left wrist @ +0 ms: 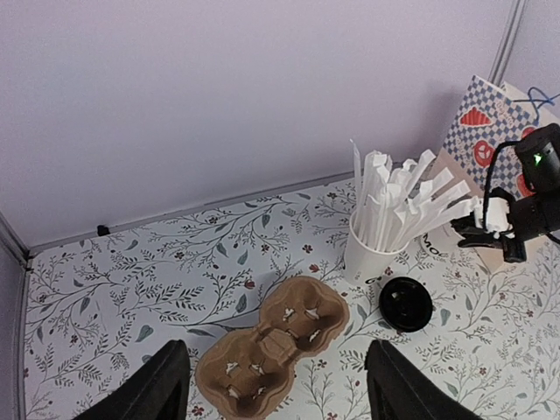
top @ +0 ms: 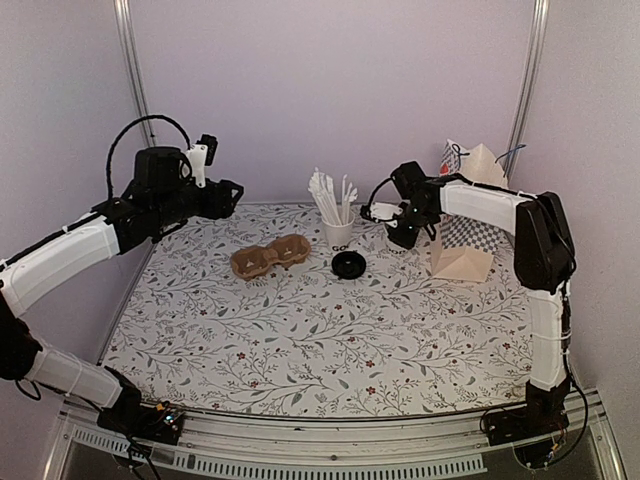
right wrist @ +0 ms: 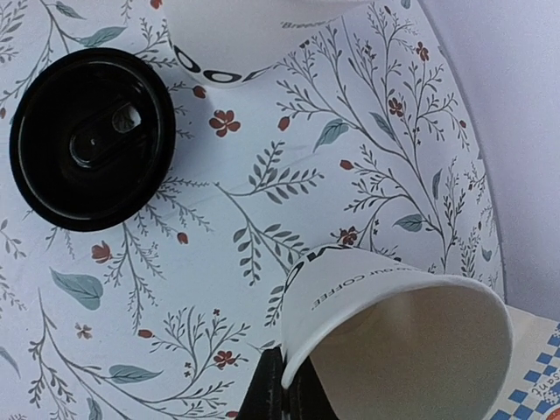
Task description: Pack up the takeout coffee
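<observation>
My left gripper point(left wrist: 276, 376) is partly open and holds nothing. Just below it sits the brown cup carrier point(left wrist: 273, 348). Past that, to the right, is the white cup full of straws point(left wrist: 372, 254). The black lid point(right wrist: 92, 140) lies flat on the table, to the left of my right gripper point(top: 398, 235). That gripper pinches the coffee cup point(right wrist: 394, 324) by its thin rim. The cup has no lid on and it leans over. The paper bag point(top: 462, 255) stands just to the right. I think the soft rim could squash or slip out if I squeeze hard or move fast. I could also bump the straw cup and knock it over.
</observation>
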